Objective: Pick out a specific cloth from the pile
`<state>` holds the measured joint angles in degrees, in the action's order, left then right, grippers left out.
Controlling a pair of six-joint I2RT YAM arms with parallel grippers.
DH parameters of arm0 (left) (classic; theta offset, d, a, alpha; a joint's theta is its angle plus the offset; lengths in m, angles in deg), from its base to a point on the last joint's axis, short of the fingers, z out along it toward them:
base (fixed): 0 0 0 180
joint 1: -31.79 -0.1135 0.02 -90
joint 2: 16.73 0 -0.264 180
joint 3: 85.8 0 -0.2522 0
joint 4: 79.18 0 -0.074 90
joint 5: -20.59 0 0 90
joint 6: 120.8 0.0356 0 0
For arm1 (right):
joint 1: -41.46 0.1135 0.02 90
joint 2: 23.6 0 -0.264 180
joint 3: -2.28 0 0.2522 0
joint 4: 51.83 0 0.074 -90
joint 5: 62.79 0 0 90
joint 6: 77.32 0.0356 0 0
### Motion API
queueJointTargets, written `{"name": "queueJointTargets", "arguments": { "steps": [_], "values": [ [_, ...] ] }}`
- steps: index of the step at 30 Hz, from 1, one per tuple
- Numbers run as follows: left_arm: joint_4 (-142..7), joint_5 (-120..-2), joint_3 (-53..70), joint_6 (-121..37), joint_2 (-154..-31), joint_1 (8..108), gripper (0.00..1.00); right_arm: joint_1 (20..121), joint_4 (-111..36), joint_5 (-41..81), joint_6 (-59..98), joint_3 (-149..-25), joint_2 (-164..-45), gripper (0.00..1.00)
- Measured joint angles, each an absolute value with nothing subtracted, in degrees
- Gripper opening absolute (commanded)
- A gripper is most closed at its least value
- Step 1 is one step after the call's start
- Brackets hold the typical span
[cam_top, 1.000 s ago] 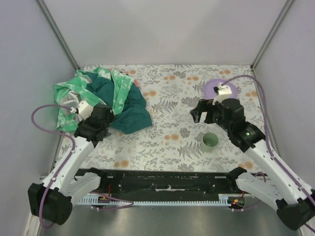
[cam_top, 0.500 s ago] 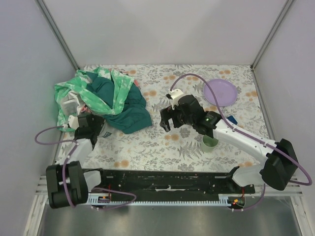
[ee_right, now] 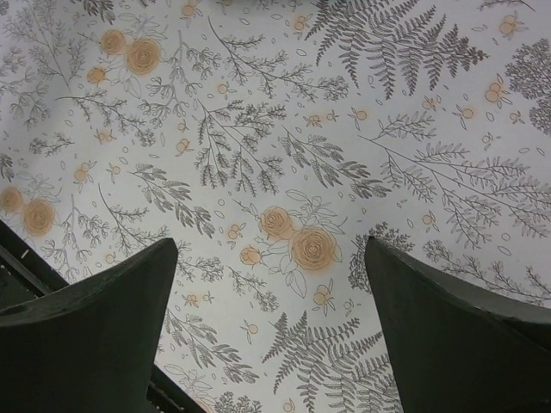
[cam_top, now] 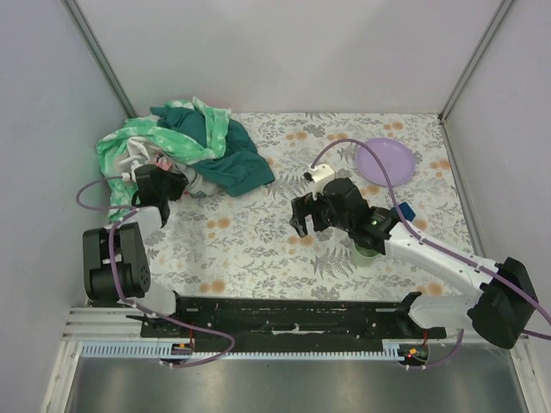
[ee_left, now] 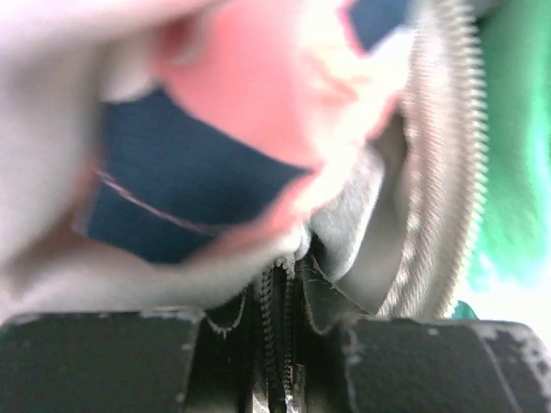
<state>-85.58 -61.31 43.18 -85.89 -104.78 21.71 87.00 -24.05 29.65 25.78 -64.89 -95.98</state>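
Note:
The pile point(cam_top: 194, 146) of dark teal, mint-green patterned and grey-white cloths lies at the table's back left. A small strip of the orange-red cloth point(cam_top: 162, 162) peeks out beside my left gripper point(cam_top: 164, 182). In the left wrist view the red cloth point(ee_left: 250, 95) lies blurred over navy fabric. My left gripper point(ee_left: 280, 301) is shut on a dark zipper edge where red and grey fabric point(ee_left: 362, 249) meet; I cannot tell which piece owns the zipper. My right gripper point(cam_top: 303, 219) hangs open over bare floral tabletop point(ee_right: 293, 245), holding nothing.
A green cup point(cam_top: 368, 249) stands half hidden under my right forearm. A purple plate point(cam_top: 385, 160) sits at the back right and a small blue object point(cam_top: 405, 212) lies near it. A white-toothed zipper point(ee_left: 439, 155) curves past green cloth.
My left gripper has pushed into the pile's near-left side and shut on the zipper edge. The teal cloth shifted toward the back. My right arm swung from the right to mid-table.

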Motion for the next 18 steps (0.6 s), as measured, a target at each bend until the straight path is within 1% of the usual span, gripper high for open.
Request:
{"name": "queueJointTargets", "arguments": {
  "steps": [3,8,12,18],
  "values": [
    [-84.12,-62.18,37.61,-84.73,-102.77,22.14,0.02,87.0,-24.27,31.29,26.15,-62.22,-93.33,0.98],
    [-78.67,-63.82,24.87,-81.0,-101.11,22.19,0.02,87.0,-24.81,32.86,26.13,-61.26,-94.01,0.98],
    [-74.17,-64.83,13.5,-78.13,-102.97,22.14,0.02,87.02,-26.69,33.04,25.95,-61.94,-99.28,0.98],
    [-71.31,-64.65,4.87,-76.82,-109.87,22.14,0.02,88.29,-29.07,31.68,24.64,-65.3,-108.94,0.98]
  ]
}}
